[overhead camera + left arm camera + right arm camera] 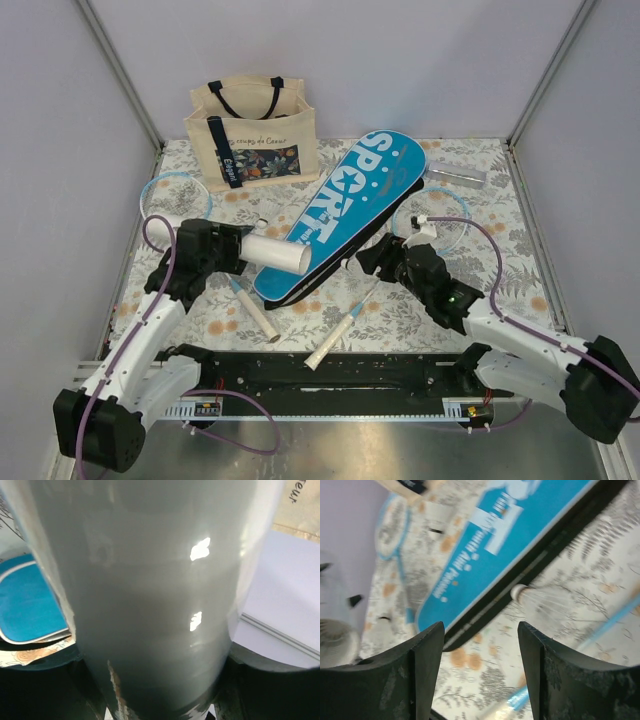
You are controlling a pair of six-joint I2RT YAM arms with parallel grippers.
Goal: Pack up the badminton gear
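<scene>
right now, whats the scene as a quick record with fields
blue SPORT case: lying flat, diagonal on the table
left gripper: shut on white tube, held roughly level, end toward the blue SPORT case
right gripper: open, empty, by the case's black edge
rackets: both outside the case, left racket, right racket
tote: upright at back left

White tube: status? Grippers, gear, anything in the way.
Left gripper shut on white tube. Right gripper open, empty, beside blue case. Two rackets loose on table, handles toward near edge.
</scene>
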